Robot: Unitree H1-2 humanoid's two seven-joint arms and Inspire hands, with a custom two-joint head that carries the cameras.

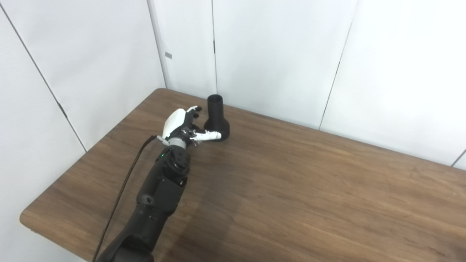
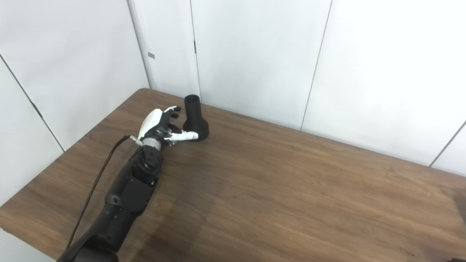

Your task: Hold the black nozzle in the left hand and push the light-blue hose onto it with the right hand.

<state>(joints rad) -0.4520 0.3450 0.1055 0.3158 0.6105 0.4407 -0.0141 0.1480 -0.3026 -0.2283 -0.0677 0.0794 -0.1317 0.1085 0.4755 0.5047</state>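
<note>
A black nozzle (image 1: 217, 117) stands upright on its wide base near the far left corner of the wooden table (image 1: 291, 182), its narrow tube pointing up. My left hand (image 1: 184, 125) is open just to the left of it, fingers spread behind the base and the thumb (image 1: 209, 136) reaching along the base's front. The hand sits beside the base without clasping it. In the right eye view the same nozzle (image 2: 194, 118) and left hand (image 2: 162, 125) appear. No light-blue hose is in view. My right hand is out of both views.
White wall panels (image 1: 276, 54) rise close behind the table's far edge, just beyond the nozzle. The table's rounded left corner (image 1: 27, 218) and left edge run near my left arm (image 1: 160, 196). A dark cable (image 1: 123, 189) hangs along that arm.
</note>
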